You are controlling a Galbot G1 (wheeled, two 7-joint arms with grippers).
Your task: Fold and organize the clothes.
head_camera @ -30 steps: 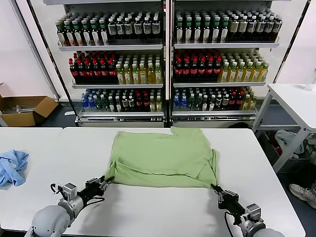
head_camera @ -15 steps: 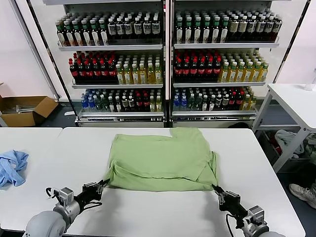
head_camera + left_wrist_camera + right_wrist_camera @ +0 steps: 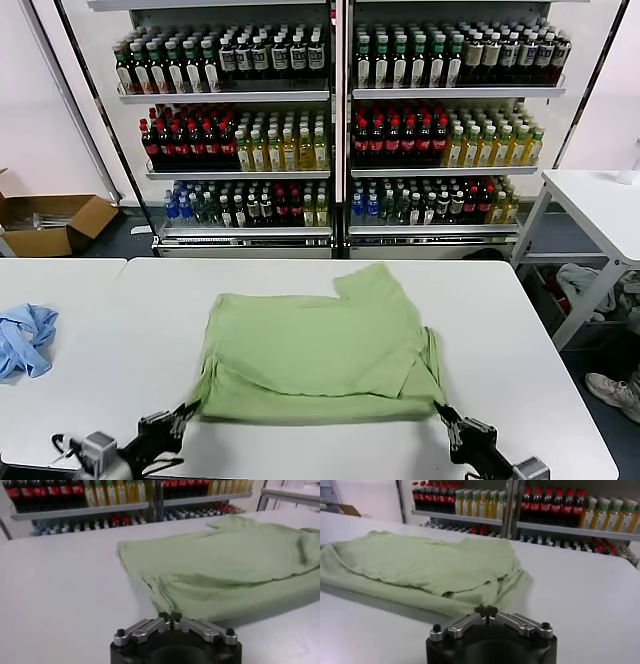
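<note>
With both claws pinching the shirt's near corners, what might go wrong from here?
1. The left claw and right claw each pinch only a corner of the shirt; either could slip free.
2. The right side is bunched and uneven, so that fold may set crooked.
3. The near edge lies close to the table front and could slide off.

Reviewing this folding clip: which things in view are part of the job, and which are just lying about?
Part of the job:
green shirt
left gripper, shut on its near left corner
right gripper, shut on its near right corner

Just lying about:
blue cloth
bottle shelves
cardboard box
</note>
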